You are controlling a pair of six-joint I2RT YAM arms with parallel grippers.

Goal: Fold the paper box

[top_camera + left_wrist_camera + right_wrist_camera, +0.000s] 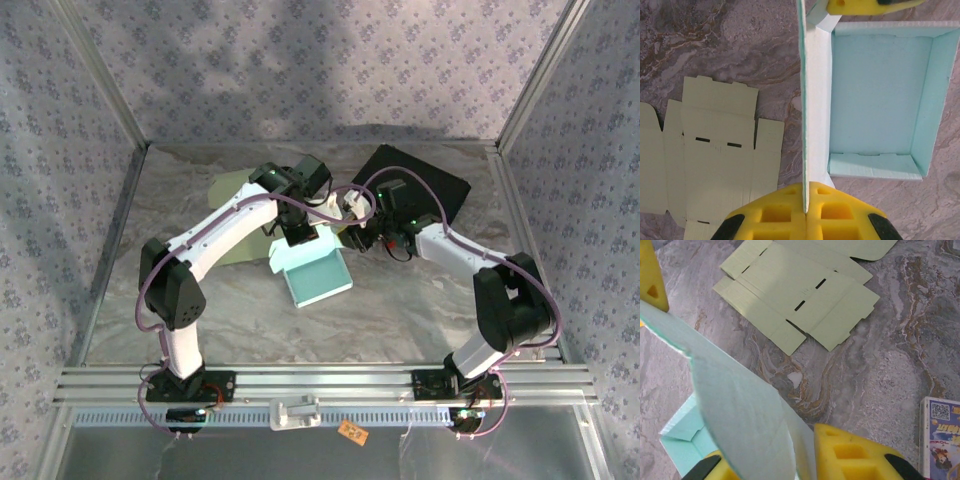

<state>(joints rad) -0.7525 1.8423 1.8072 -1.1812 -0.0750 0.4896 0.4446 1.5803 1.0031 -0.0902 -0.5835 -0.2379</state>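
Note:
The teal paper box (322, 282) lies half folded on the table, its tray (880, 95) open at the top. Its tall lid panel (815, 105) stands upright along one side. My left gripper (805, 212) is shut on the edge of that panel, which runs straight between its yellow pads. My right gripper (800, 467) is closing on a curved teal flap (740, 410) of the same box, and the flap hides most of the near finger. In the top view the left gripper (298, 236) and the right gripper (360, 238) meet just behind the box.
A flat, unfolded pale green box blank (238, 200) lies behind and left of the teal box (715, 155) (800, 290). A black sheet (425, 185) sits at the back right. A printed card (940, 437) lies near the right gripper. Patterned walls enclose the table.

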